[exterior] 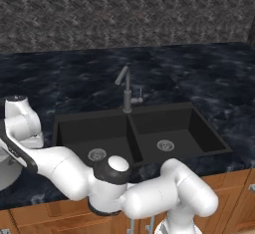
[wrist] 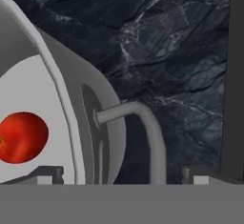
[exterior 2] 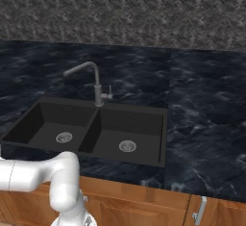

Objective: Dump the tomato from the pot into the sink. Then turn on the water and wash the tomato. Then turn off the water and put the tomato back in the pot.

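No brand, label or writing was legible on anything. One sink (exterior: 144,138) sat in the middle of the left base view, with two basins and two round silver drains (exterior: 97,154), one per basin, and one faucet (exterior: 126,91) rose behind the divider. The dark marbled surface (exterior: 209,78) surrounded it, with wooden cabinet fronts (exterior 2: 139,203) along the bottom of the frame.

At the far left edge of the left base view, a sliver of the one pot (exterior: 7,171) showed beside the arm's wrist; the right base view showed the sink and faucet from the other side.

The hand view gave the close look: the pot's rim and loop handle (wrist: 143,132) in the lower middle, and one tomato (wrist: 21,137) resting on the pale interior at lower left. The end effector (wrist: 121,178) had its tips at the bottom edge, spread apart on either side of the handle, not touching it.
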Controlling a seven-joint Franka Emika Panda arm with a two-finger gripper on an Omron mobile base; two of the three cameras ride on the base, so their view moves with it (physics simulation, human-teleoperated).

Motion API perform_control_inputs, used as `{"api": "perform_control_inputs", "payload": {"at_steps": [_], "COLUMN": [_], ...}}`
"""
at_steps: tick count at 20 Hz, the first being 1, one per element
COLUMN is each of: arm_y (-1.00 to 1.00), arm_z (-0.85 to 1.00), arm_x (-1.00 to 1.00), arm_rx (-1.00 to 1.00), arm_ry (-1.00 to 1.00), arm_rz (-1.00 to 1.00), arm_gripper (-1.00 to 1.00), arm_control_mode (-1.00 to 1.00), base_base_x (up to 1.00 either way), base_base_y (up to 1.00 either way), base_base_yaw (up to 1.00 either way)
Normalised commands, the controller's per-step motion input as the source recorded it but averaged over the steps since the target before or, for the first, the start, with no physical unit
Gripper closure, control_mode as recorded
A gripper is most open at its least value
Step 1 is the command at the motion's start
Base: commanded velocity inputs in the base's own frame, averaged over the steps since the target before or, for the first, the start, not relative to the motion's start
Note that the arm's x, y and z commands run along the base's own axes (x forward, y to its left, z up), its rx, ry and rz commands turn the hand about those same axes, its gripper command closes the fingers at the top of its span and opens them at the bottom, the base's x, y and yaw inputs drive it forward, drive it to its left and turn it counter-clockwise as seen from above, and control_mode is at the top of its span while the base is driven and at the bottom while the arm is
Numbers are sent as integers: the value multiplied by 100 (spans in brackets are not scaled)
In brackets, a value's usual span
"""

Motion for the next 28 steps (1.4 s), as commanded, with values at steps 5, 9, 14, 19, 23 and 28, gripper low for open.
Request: {"api": "perform_control_inputs", "payload": {"at_steps": [5,9,14,19,23,28], "arm_y": [13,11,-30,-80,-84,-98], "arm_z": [-46,-23,0,20,82,97], "arm_x": [9,-1,-23,-26,-28,-30], "arm_rx": [2,0,-3,-9,-1,6], "arm_ry": [0,0,0,0,0,2], "arm_rz": [-7,-12,-19,-31,-28,-24], "arm_gripper": [-100,100,100,100,100,100], "arm_control_mode": [-100,-100,-100,-100,-100,-100], "base_base_x": [0,0,0,0,0,0], "base_base_y": [0,0,0,0,0,0], "base_base_yaw": [0,0,0,0,0,0]}}
